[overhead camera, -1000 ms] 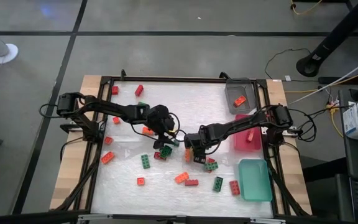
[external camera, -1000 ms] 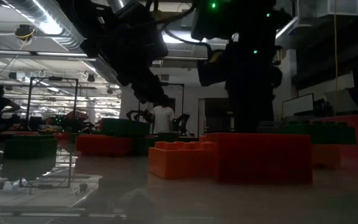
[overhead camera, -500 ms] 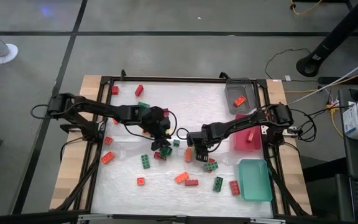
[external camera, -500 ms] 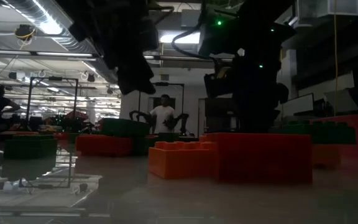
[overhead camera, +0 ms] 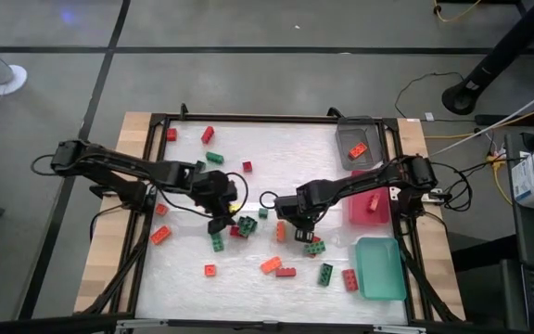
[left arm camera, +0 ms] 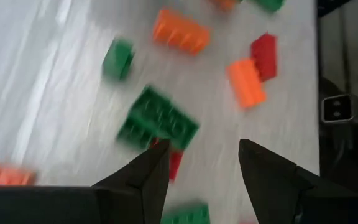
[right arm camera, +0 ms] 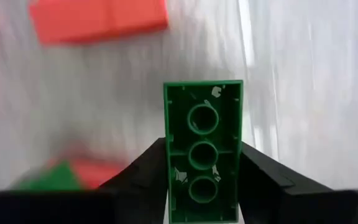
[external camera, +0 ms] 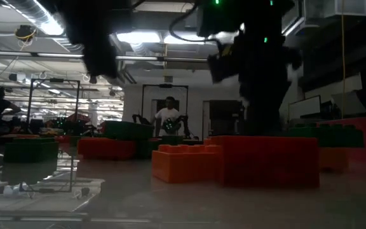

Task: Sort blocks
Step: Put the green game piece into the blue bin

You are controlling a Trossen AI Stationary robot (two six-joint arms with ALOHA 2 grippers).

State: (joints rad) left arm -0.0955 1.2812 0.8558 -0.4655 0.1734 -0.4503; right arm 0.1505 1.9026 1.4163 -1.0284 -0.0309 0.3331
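A: Where was the right tool (right arm camera: 202,186), and what did it hold?

B: It was over the middle of the worktop (overhead camera: 276,148), and its two fingers (right arm camera: 143,171) were clamped on a green block (right arm camera: 202,158). The block showed its hollow underside to the wrist camera, held by its long sides, I think so that it would not turn during carrying.

A: And the left tool (left arm camera: 204,171)?

B: Its fingers stood apart with nothing between them. It hung above a green block (left arm camera: 157,118) and a red one (left arm camera: 174,163), probably choosing one of them.

A: The other blocks?

B: Scattered on the worktop. One orange block (overhead camera: 358,149) lay in the grey tray (overhead camera: 343,139), a red one (overhead camera: 375,203) in the pink tray (overhead camera: 357,215). The teal tray (overhead camera: 380,269) looked empty, maybe for the green ones.
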